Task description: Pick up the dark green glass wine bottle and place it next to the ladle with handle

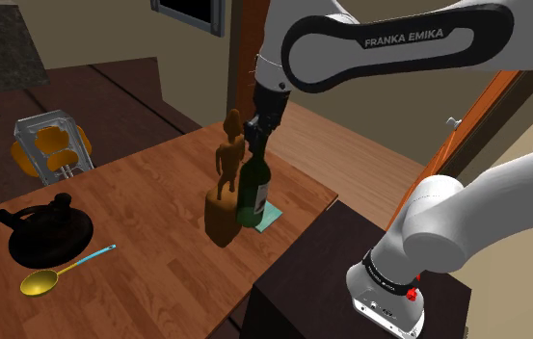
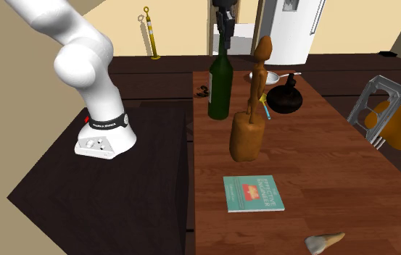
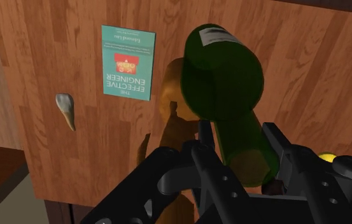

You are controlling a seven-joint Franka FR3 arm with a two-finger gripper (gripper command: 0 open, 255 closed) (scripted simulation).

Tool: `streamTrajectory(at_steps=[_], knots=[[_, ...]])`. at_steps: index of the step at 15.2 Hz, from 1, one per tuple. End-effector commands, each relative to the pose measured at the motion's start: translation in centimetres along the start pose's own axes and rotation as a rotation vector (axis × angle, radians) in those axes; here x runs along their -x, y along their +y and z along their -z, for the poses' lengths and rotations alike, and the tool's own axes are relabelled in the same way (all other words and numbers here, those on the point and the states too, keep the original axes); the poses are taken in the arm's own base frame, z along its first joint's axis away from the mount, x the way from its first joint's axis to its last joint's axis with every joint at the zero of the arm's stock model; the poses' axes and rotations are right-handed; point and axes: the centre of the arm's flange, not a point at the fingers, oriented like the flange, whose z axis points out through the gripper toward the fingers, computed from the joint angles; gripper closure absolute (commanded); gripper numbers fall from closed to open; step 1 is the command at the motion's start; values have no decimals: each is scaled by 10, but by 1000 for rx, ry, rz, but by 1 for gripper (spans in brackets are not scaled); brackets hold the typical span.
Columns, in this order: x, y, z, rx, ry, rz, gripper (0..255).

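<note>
Wood-grain counter [image 1: 158, 279] beside the dark box stand [image 2: 61, 203], tan walls behind

- gripper [image 1: 256, 135] is above the counter's end nearest the stand, pointing down; the fingers [image 3: 216, 172] pinch the neck of the dark green wine bottle [image 1: 253, 193], one finger on each side in the wrist view
- bottle is upright, neck at the top inside the gripper. Can't tell whether its base rests on the counter or sits just clear of it
- brown carved wooden figurine [image 1: 224, 188] stands just beside the bottle, on its left in the shoulder view; can't tell if they touch
- teal book [image 2: 253, 193], cover reading "The Effective Engineer", lies flat. In the second exterior view it is well apart from the bottle, with the figurine between them
- small pale horn-shaped piece [image 2: 324, 241] lies past the book, near the counter's edge
- ladle [image 1: 62, 271], yellow bowl with a light blue handle, lies flat at the counter's far end from the stand, well apart from the bottle
- black kettle [image 1: 42, 231] sits just beside the ladle
- chair [image 1: 52, 149] with a grey frame and an orange seat stands at that same end of the counter
</note>
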Motion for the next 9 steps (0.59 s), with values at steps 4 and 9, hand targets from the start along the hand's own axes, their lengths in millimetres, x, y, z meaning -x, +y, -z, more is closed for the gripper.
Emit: streamTrajectory(at_steps=[4, 9], knots=[[-2, 0, 27, 0, 0, 0, 255], [-5, 0, 53, 0, 0, 0, 255]])
